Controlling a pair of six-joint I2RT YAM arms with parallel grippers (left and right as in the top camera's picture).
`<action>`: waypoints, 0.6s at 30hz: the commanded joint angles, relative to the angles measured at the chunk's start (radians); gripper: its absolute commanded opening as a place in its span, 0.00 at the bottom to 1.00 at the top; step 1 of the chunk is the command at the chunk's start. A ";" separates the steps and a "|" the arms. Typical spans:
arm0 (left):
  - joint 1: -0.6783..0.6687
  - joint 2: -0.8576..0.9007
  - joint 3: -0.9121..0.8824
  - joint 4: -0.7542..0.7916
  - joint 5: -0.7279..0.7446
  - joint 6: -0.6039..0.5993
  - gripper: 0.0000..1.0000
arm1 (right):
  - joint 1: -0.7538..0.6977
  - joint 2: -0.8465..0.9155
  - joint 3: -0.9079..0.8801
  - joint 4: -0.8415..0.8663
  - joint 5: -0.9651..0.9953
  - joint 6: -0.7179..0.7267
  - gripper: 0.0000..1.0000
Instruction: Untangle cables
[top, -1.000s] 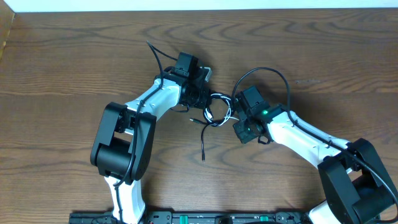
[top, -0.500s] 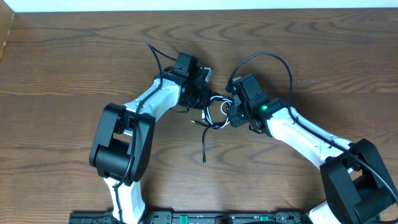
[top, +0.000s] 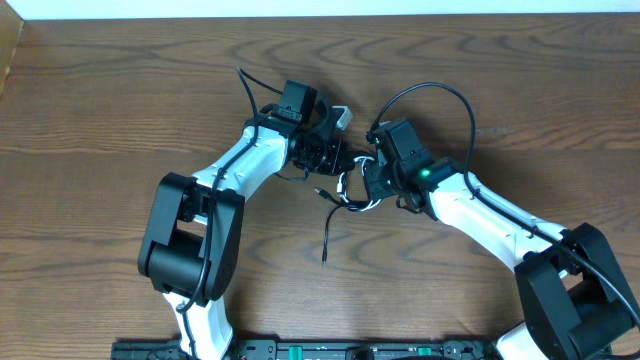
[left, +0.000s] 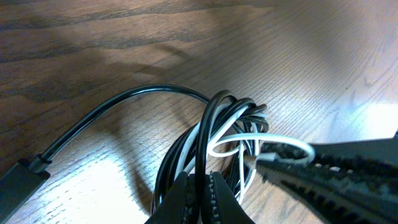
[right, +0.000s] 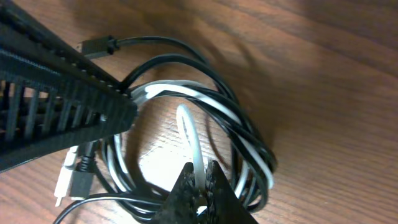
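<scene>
A black cable (top: 326, 232) and a white cable (top: 352, 190) lie coiled together in a tangle at the table's middle. My left gripper (top: 334, 157) sits at the tangle's left and is shut on a black cable loop (left: 205, 134). My right gripper (top: 368, 180) sits at the tangle's right and is shut on a white cable loop (right: 189, 140). In the left wrist view the right fingers (left: 323, 177) hold the white loop (left: 283, 142). A black plug (right: 94, 46) and a white plug (right: 64, 184) show in the right wrist view. One black end trails toward me.
The brown wooden table (top: 100, 120) stretches all around. Thick black arm wires (top: 250, 92) arch over the left arm and the right arm (top: 440, 95). The arm bases stand at the near edge.
My right gripper moved up and left into the tangle and stayed closed on the white loop. My left gripper shifted slightly right with the black loop. The tangle has tightened between them.
</scene>
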 joint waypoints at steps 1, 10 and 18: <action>-0.003 -0.022 -0.004 -0.005 0.040 0.016 0.08 | 0.023 0.005 0.003 -0.001 -0.062 0.023 0.01; -0.003 -0.023 -0.004 -0.005 0.048 0.016 0.08 | 0.068 0.024 -0.034 0.051 -0.002 0.051 0.01; -0.002 -0.032 -0.004 -0.009 0.047 0.016 0.08 | 0.068 0.045 -0.034 0.067 0.006 0.070 0.30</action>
